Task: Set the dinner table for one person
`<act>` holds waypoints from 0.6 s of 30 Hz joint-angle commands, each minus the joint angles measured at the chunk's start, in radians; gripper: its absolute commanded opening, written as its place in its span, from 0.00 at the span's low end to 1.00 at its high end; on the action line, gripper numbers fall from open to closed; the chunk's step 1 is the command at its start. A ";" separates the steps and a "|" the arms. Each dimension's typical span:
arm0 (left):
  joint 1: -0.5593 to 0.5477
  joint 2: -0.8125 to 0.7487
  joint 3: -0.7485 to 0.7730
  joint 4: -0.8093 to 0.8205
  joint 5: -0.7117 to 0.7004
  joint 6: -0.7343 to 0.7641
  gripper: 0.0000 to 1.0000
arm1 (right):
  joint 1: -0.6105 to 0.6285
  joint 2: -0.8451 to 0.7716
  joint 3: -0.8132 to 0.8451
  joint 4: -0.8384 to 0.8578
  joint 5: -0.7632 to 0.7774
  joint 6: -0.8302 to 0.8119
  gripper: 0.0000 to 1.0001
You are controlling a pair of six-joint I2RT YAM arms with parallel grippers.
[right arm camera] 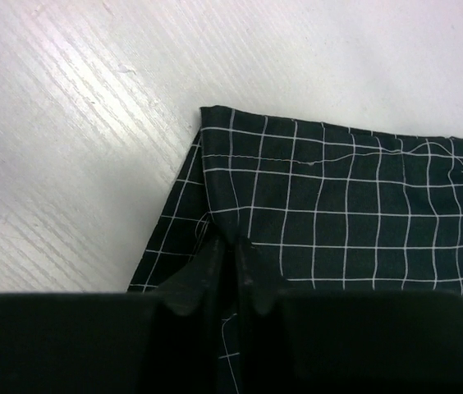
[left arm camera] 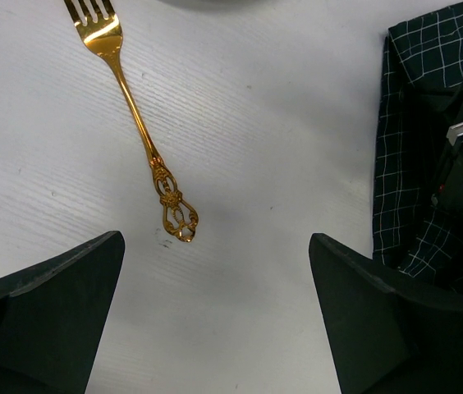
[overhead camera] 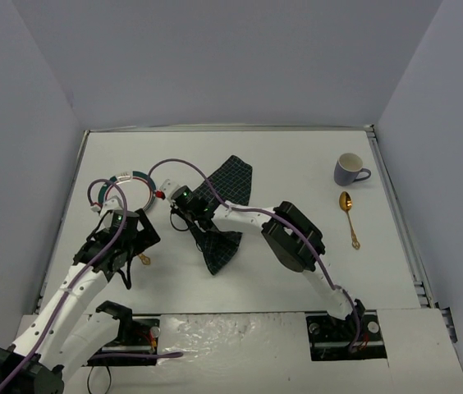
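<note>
On the white dinner table (overhead camera: 289, 160), the left gripper (left arm camera: 217, 246) hangs spread wide and empty just short of a gold fork (left arm camera: 137, 131), of which the overhead view shows only the handle tip. The right wrist view shows the right gripper (right arm camera: 230, 246) pinched tight on the checked cloth (right arm camera: 363, 213) at mid-table. Farther off, seen only from overhead, are a green-rimmed plate (overhead camera: 130, 175), a gold spoon (overhead camera: 349, 220) and a mug (overhead camera: 349, 169).

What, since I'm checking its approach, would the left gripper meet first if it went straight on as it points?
Probably the fork: its ornate handle end lies just ahead, roughly between the fingers of the open left gripper, flat on the table. Depth is unclear, so the fingertips might reach the table first.
</note>
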 commanded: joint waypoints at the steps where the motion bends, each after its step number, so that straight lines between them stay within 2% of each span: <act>1: 0.007 0.025 0.036 0.041 0.023 0.016 0.93 | -0.011 -0.038 0.041 0.031 0.038 0.000 0.01; 4: 0.007 0.040 0.048 0.064 0.047 0.033 0.93 | -0.017 -0.111 0.020 0.030 0.045 0.013 0.00; 9: 0.006 0.138 0.105 0.109 0.107 0.076 0.93 | -0.045 -0.319 -0.101 0.032 0.118 0.126 0.00; 13: 0.001 0.240 0.156 0.151 0.161 0.106 0.93 | -0.084 -0.507 -0.280 0.033 0.163 0.260 0.00; 16: -0.009 0.306 0.195 0.199 0.198 0.121 0.93 | -0.156 -0.647 -0.421 0.051 0.079 0.332 0.00; 18: -0.022 0.340 0.224 0.230 0.211 0.121 0.93 | -0.194 -0.745 -0.491 0.052 0.098 0.374 0.00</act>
